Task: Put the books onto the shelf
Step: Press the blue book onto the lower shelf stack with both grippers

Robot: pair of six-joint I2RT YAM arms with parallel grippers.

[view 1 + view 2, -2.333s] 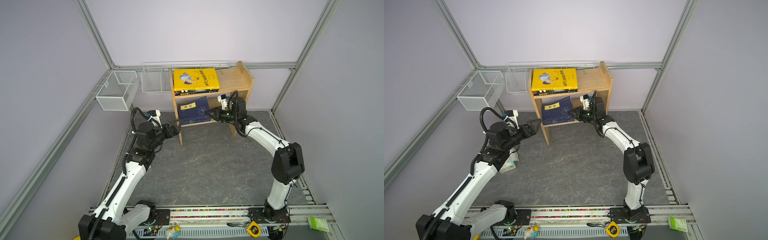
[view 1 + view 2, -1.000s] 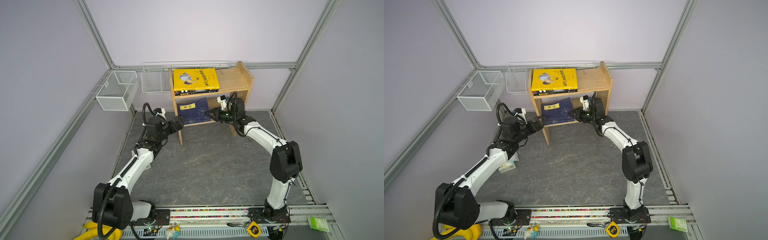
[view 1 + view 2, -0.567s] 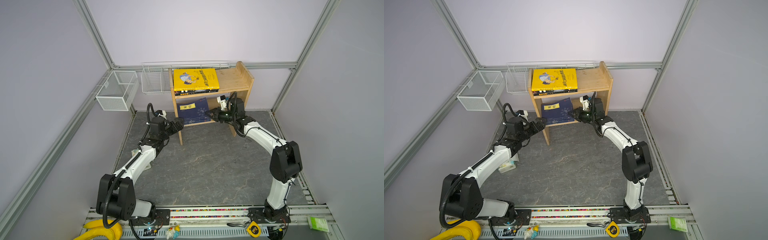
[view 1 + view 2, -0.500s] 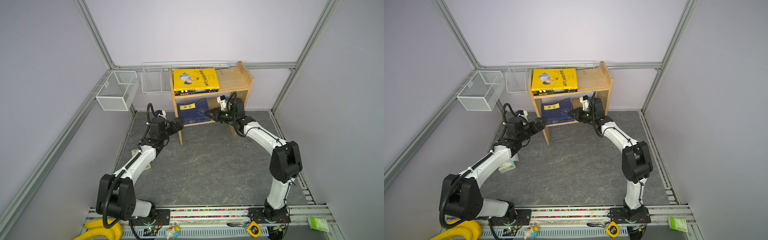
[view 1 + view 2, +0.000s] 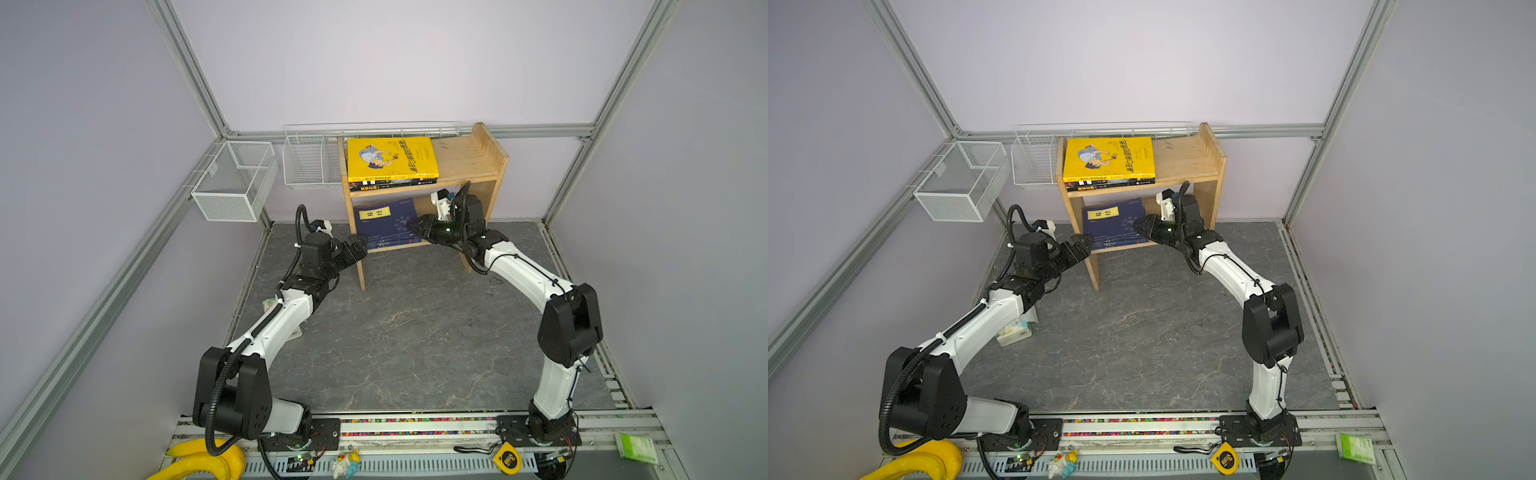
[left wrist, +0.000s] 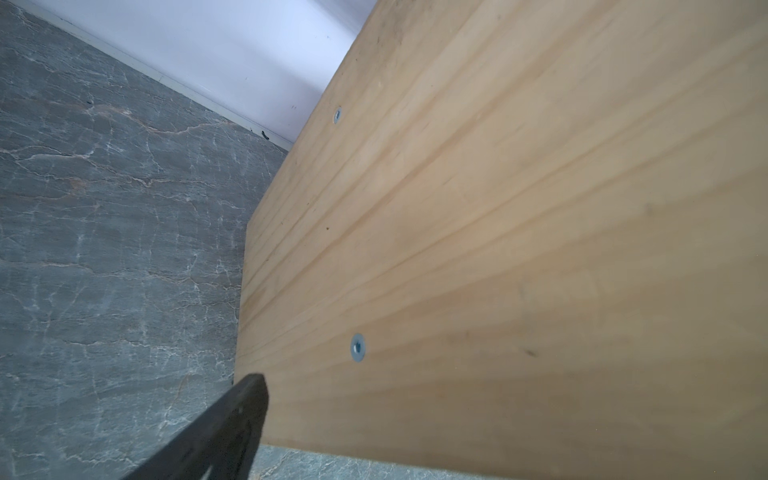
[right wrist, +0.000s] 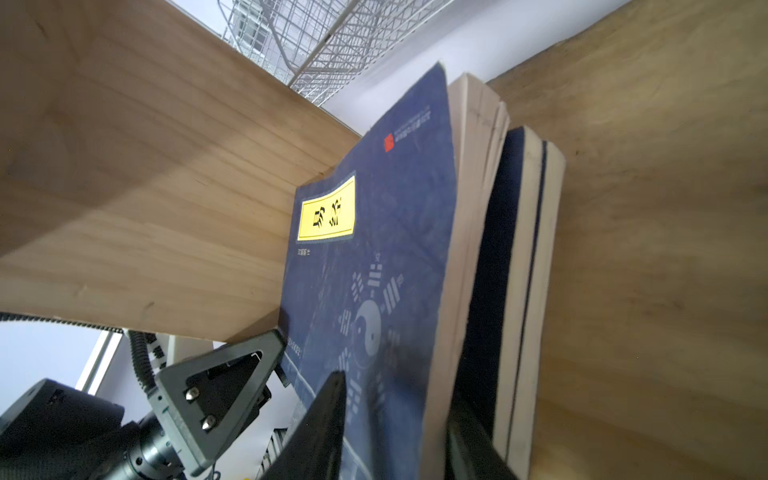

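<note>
The pine shelf (image 5: 469, 162) (image 5: 1183, 160) stands against the back wall. On its top tier a yellow book (image 5: 392, 158) (image 5: 1108, 157) lies on black books (image 5: 392, 185). Navy books (image 5: 384, 222) (image 5: 1113, 222) are stacked on the lower tier. My right gripper (image 5: 417, 228) (image 5: 1140, 227) (image 7: 397, 399) is open, its fingers straddling the right edge of the top navy book (image 7: 374, 249) above two more (image 7: 519, 270). My left gripper (image 5: 360, 248) (image 5: 1084, 243) is open and empty beside the shelf's left side panel (image 6: 498, 249); only one finger (image 6: 249, 395) shows in the left wrist view.
Two white wire baskets (image 5: 235, 183) (image 5: 309, 162) hang on the wall left of the shelf. A tissue pack (image 5: 1015, 332) lies under my left arm. A yellow banana toy (image 5: 203, 461), a tape measure (image 5: 507, 459) and a green pack (image 5: 636, 446) sit along the front rail.
My left arm has swung its gripper in to the shelf's left side panel. My right gripper's jaws have parted from the top navy book, which now lies on the lower tier's stack.
</note>
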